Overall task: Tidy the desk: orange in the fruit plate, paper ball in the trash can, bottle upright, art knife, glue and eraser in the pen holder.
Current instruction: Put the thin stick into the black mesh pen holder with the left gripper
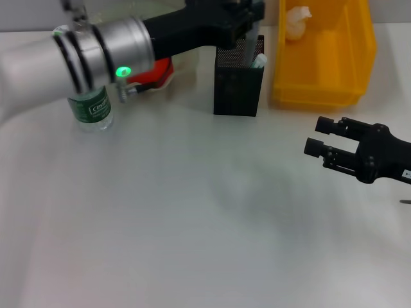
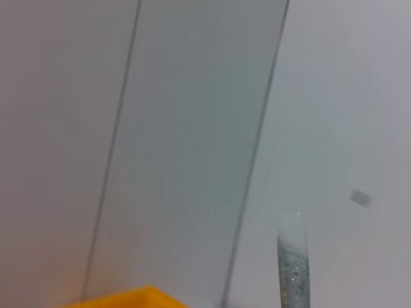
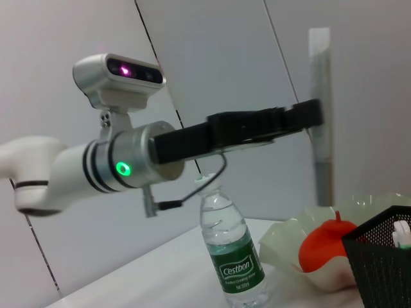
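Note:
My left gripper [image 1: 247, 16] hangs just above the black mesh pen holder [image 1: 237, 80]. In the right wrist view this gripper [image 3: 311, 115] is shut on a long thin grey-and-white stick held upright, which looks like the art knife [image 3: 320, 64]. Its grey tip [image 2: 293, 269] also shows in the left wrist view. A white-capped item [image 1: 260, 61] stands in the holder. The bottle [image 1: 93, 109] stands upright at the left. Behind my arm, the orange [image 1: 153, 72] lies in the fruit plate [image 3: 289, 247]. The paper ball [image 1: 297, 22] sits in the yellow trash can [image 1: 321, 70]. My right gripper [image 1: 321, 149] hovers open over the desk [image 1: 192, 212]. The eraser is out of view.
The trash can stands right beside the pen holder at the back right. My left arm spans the back of the desk from the left, passing over the bottle and the fruit plate.

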Robot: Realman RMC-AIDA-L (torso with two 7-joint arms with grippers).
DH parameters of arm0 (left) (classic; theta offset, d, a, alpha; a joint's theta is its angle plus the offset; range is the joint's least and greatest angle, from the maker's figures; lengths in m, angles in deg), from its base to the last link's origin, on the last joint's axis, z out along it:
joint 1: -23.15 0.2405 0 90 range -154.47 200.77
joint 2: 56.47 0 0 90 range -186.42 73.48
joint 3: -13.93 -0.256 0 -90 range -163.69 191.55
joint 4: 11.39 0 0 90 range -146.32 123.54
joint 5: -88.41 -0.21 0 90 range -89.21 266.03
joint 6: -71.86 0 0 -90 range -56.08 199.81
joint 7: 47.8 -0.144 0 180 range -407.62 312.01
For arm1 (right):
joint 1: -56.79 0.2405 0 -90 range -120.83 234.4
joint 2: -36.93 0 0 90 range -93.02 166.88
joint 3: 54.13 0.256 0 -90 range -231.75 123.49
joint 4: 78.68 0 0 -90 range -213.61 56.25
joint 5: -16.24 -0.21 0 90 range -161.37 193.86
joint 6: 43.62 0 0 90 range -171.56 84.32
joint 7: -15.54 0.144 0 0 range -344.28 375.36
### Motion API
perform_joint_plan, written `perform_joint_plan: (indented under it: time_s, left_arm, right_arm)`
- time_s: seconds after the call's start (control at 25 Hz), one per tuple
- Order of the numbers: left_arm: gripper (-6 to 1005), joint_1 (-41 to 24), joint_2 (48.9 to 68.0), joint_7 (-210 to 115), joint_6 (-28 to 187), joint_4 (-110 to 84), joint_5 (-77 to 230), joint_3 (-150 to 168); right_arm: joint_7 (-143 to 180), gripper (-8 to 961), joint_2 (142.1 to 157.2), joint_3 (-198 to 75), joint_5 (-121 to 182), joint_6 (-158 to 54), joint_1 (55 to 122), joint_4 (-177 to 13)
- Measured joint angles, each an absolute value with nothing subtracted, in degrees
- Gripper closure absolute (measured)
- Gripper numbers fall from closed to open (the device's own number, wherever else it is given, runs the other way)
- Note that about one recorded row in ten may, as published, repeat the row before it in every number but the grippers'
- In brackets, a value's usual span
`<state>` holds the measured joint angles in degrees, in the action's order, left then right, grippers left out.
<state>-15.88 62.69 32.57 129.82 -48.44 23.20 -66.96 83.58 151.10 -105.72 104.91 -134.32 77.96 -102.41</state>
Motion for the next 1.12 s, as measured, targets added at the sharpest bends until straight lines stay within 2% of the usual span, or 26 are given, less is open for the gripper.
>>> perform_joint_plan:
  time_s: [0.12, 0.32, 0.92, 1.12]
  left_arm:
    - [862, -18.61, 62.71, 15.91, 124.75, -41.06, 44.70, -76.35]
    - [863, -19.80, 62.71, 0.60, 118.88, -39.25, 65.01, -87.86]
    - [866, -20.83, 62.71, -5.37, 113.80, -38.45, 73.55, -92.80]
    - [742, -20.61, 62.71, -5.43, 114.03, -38.37, 73.70, -92.78]
  right_arm:
    - [83.58, 314, 151.10, -105.72, 104.92, -134.32, 78.17, -102.52]
    - [83.58, 314, 151.10, -105.72, 104.93, -134.32, 78.34, -102.68]
    - [83.57, 313, 151.27, -105.72, 104.93, -134.32, 78.78, -102.80]
    - [83.57, 313, 151.36, -105.72, 104.93, -134.32, 78.84, -102.85]
